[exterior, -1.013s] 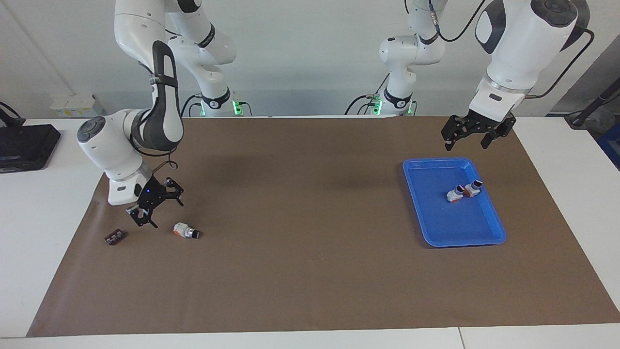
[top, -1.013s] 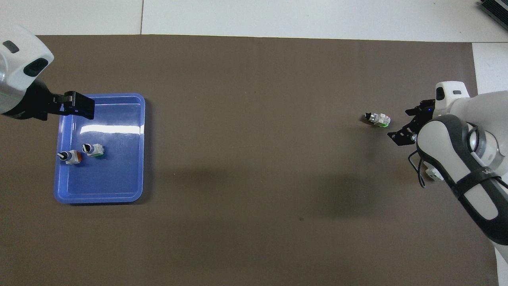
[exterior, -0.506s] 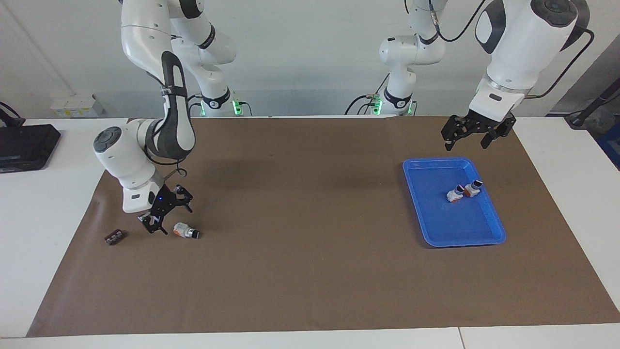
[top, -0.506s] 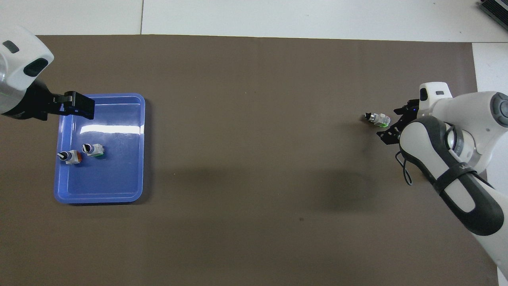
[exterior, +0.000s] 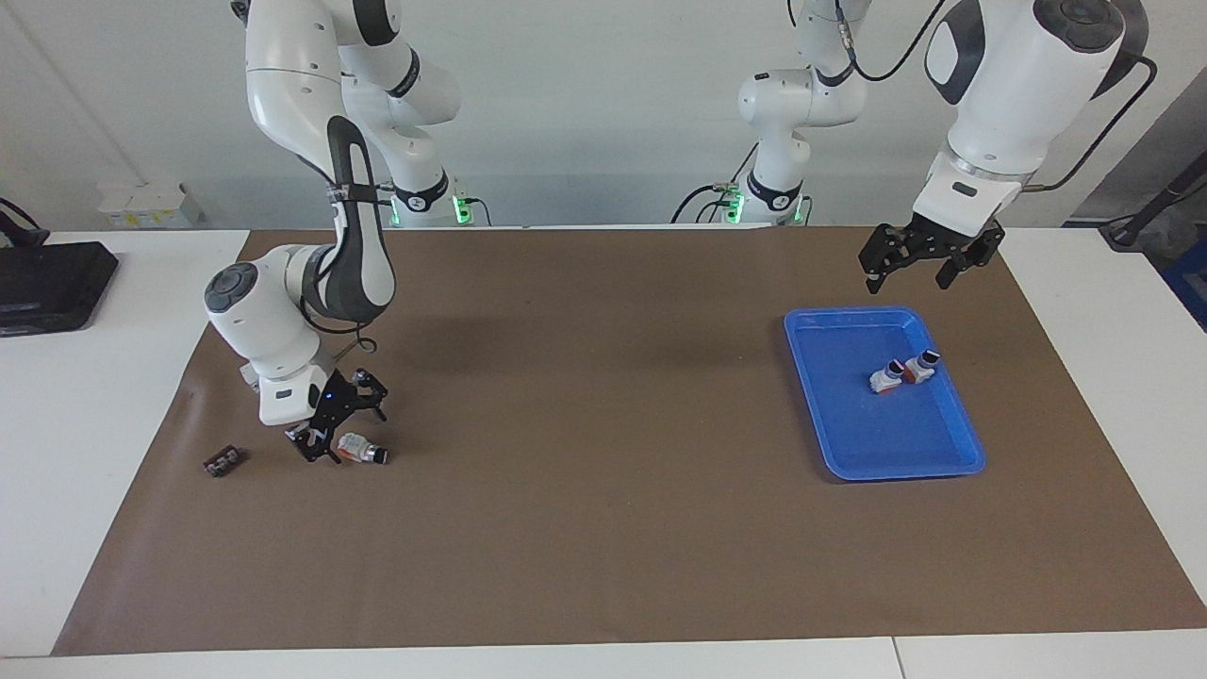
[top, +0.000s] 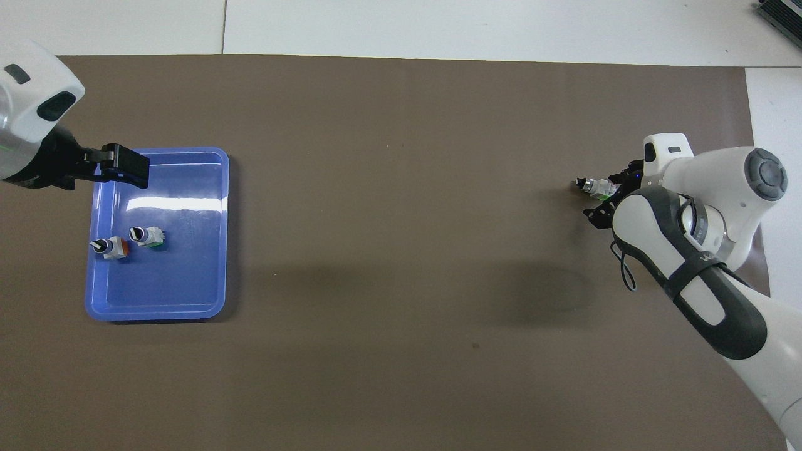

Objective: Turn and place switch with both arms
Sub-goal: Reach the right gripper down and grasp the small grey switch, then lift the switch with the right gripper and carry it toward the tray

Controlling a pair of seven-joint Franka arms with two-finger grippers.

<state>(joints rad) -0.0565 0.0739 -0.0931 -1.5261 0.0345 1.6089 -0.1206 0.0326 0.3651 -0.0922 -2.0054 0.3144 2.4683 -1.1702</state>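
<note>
Since a second ago the right claw (exterior: 345, 426) has slid in over the white, black-knobbed switch (exterior: 363, 450), fingers spread, not gripping. The switch lies on the brown-covered table (exterior: 585, 528). The facing view alone shows a small dark piece (exterior: 223, 461) at the switch's nine o'clock. The left claw (exterior: 929, 256) waits open above the blue plastic tray (exterior: 853, 466).

Three switches: one (exterior: 362, 450) lying on the brown mat toward the right arm's end, two (exterior: 887, 377) (exterior: 923, 366) in the single blue tray (exterior: 849, 462). One small dark flat piece (exterior: 223, 461). Two arms, two grippers (exterior: 339, 424) (exterior: 929, 256).
</note>
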